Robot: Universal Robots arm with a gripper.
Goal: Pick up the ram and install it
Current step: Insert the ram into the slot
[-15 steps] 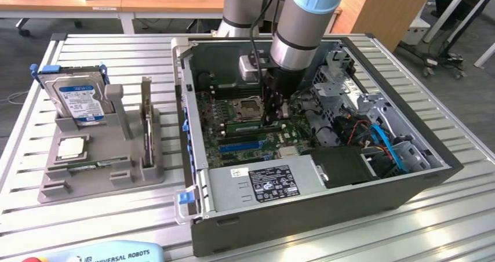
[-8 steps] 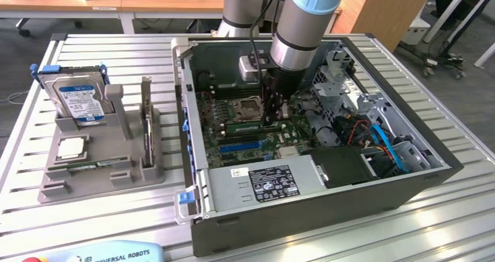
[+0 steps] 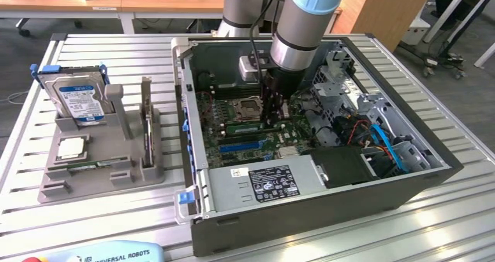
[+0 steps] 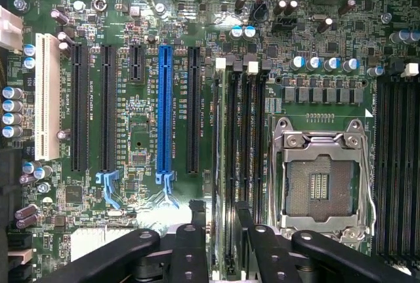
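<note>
The ram is a thin green stick standing edge-on in the memory slot farthest from the processor socket. In the exterior view the ram shows as a green strip on the motherboard inside the open computer case. My gripper hangs straight over the stick. Its black fingers stand apart on either side of the stick, with a gap to each, so the gripper is open. The arm reaches down into the case, and the gripper is low over the board.
More memory slots lie beyond the socket, and black and blue expansion slots lie on the other side. A grey fixture at the exterior view's left holds a blue-labelled hard drive and a square silver chip. Cables and a drive cage crowd the case's right side.
</note>
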